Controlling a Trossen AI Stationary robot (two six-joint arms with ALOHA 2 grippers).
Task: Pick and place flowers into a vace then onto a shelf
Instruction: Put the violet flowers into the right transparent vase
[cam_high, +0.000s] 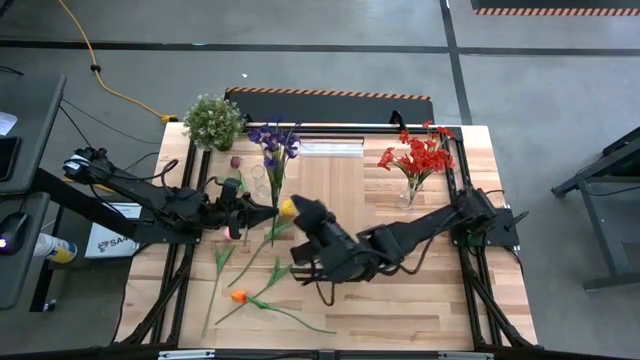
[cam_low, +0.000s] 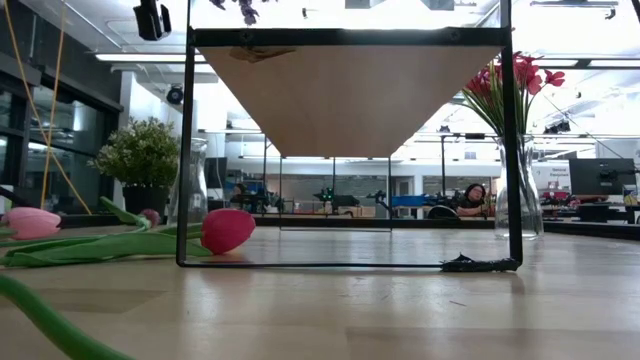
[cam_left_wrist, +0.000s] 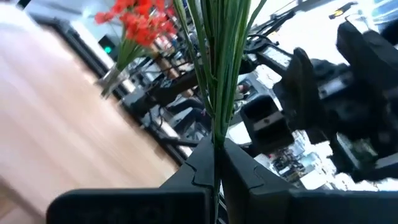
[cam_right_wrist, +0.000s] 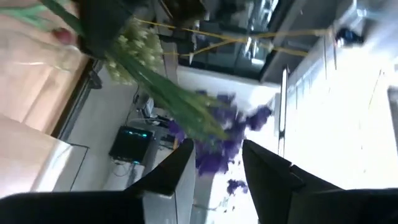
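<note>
Desk planks carried loose tulips; the purple bunch hung over them, stems pinched in the left gripper's shut fingers. The right gripper's fingers stood partly open short of its blooms, gripping nothing. Light, floppy stems wanted a low hold. The overhead view showed both arms meeting.

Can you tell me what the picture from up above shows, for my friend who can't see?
Two dark robot arms meet mid-table; the left gripper holds a bunch of purple flowers by its stems. Red flowers stand in a glass vase, and loose flowers lie on the wood.
</note>
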